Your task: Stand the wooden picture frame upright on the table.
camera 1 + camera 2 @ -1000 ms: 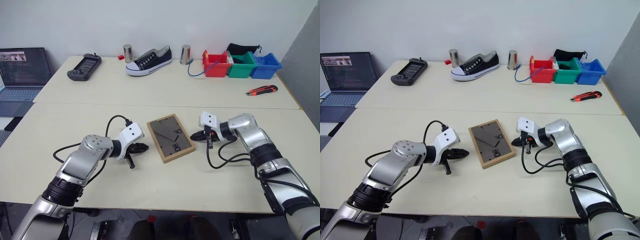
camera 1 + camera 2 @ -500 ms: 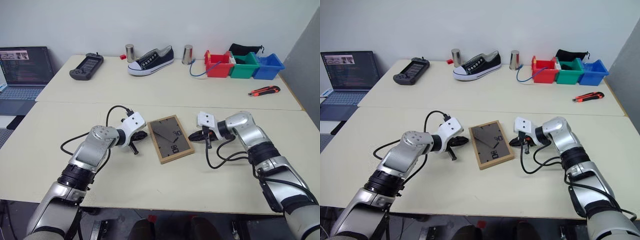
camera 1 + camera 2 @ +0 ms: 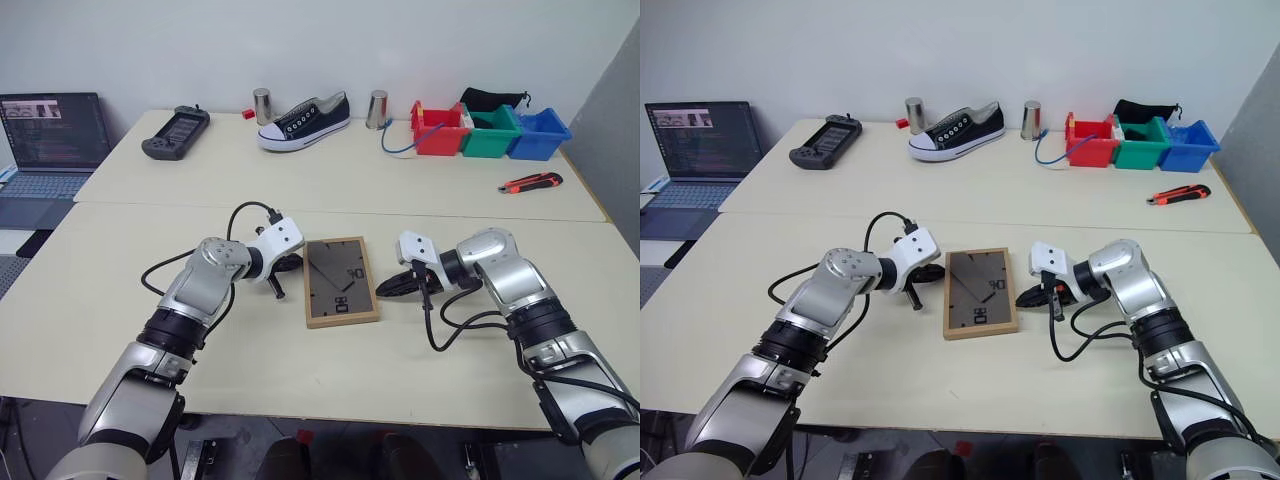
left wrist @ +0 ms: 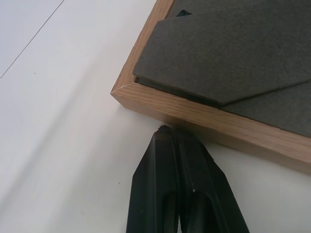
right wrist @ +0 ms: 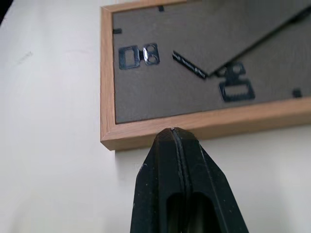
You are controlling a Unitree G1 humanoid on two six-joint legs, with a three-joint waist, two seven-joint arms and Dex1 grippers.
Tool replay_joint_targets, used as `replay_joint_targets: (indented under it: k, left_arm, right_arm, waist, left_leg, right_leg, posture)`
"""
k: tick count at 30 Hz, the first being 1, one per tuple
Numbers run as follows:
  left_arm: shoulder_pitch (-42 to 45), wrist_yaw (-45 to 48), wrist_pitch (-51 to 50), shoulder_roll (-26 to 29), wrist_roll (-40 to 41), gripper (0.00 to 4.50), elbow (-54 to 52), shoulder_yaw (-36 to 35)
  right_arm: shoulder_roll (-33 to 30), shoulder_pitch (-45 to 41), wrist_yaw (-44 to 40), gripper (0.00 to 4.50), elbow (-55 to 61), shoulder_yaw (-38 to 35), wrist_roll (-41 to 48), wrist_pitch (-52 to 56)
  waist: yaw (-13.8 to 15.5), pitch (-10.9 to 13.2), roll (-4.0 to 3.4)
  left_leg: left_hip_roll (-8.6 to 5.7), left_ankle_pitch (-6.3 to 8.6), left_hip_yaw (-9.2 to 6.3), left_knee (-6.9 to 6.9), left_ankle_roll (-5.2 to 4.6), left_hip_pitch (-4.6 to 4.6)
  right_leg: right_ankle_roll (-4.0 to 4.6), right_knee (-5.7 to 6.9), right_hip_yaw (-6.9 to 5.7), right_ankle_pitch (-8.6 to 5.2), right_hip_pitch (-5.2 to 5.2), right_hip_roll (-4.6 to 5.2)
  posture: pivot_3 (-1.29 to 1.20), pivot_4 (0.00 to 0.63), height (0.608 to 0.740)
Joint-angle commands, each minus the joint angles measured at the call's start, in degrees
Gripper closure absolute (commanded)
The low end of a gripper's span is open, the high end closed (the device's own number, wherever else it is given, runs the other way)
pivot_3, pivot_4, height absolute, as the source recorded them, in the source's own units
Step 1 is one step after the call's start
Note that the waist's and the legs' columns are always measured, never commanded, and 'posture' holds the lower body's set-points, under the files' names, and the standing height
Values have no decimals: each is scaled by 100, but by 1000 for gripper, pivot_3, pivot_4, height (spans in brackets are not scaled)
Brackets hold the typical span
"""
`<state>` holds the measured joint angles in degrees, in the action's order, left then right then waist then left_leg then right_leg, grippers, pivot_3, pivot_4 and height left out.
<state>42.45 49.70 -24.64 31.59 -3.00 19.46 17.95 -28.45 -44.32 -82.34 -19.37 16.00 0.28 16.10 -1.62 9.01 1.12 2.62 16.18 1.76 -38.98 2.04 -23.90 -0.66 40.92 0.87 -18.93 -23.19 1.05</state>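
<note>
The wooden picture frame lies flat on the table, dark backing and stand flap facing up, its sides roughly square with the table's edge. My left gripper is shut, and its tips touch the frame's left wooden edge near a far corner. On the other side, my right gripper is shut too. Its tips press against the right wooden edge close to the near corner. Neither gripper holds anything.
At the back stand a black sneaker, two metal cups, a game controller, and red, green and blue bins. An orange utility knife lies back right; a laptop sits far left.
The frame has turned from a skewed lie to square with the table. My left gripper moved forward against its left edge; my right gripper drew back toward the near right corner.
</note>
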Motion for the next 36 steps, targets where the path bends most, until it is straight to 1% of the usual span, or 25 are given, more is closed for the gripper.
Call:
replay_joint_targets:
  k: [1, 10, 18, 20, 22, 28, 36]
  left_arm:
    - [115, 157, 139, -94, -70, 4450, -5, 81]
    - [197, 224, 188, -235, -172, 4450, 119, 51]
    - [94, 299, 277, -36, -235, 4450, 179, -54]
    - [93, 294, 281, -38, -236, 4450, 182, -52]
    - [103, 281, 273, -63, -234, 4450, 183, -45]
    - [196, 253, 313, -182, -255, 4450, 272, 7]
    - [244, 260, 377, -194, -271, 4450, 380, -6]
  right_arm:
    - [-79, 56, -51, 4500, 385, 40, 182, 164]
    - [-224, 180, -75, 4500, 664, 132, 314, 367]
    - [-735, 6, -267, 4500, 233, 59, 331, 97]
    - [-780, 47, -248, 4500, 194, 112, 317, 6]
    - [-751, 112, -184, 4500, 198, 185, 284, -103]
    - [-388, 183, 74, 4500, 187, 402, 208, -187]
    - [-273, 174, 82, 4500, 317, 437, 324, -79]
  waist:
    - [1, 0, 0]
    - [5, 0, 0]
    - [-10, 0, 0]
    - [-13, 0, 0]
    - [-13, 0, 0]
    - [-16, -1, 1]
    - [-6, -1, 1]
  left_leg:
    - [-1, 0, -1, 0, 0, 0]
    - [-2, 0, -2, 0, 0, -1]
    - [-1, 0, 1, 0, 0, 0]
    - [1, 0, 0, 0, 0, 0]
    - [2, 0, 0, 1, -1, 0]
    - [1, 0, -1, 0, -1, 0]
    - [0, 0, -2, -2, 0, 0]
  right_leg:
    - [0, -1, -1, 0, 0, 0]
    - [0, -2, -1, 0, 0, 1]
    - [0, -3, 0, 0, 0, 0]
    - [0, -3, 0, 0, 0, -1]
    - [0, -3, -1, 0, 0, -1]
    - [0, -1, 0, 0, 0, -1]
    - [0, -1, -2, 0, 1, 0]
  posture:
    - [0, 150, 740]
    - [0, 150, 740]
    - [0, 150, 740]
    - [0, 150, 740]
    - [0, 150, 740]
    - [0, 150, 740]
    - [0, 150, 740]
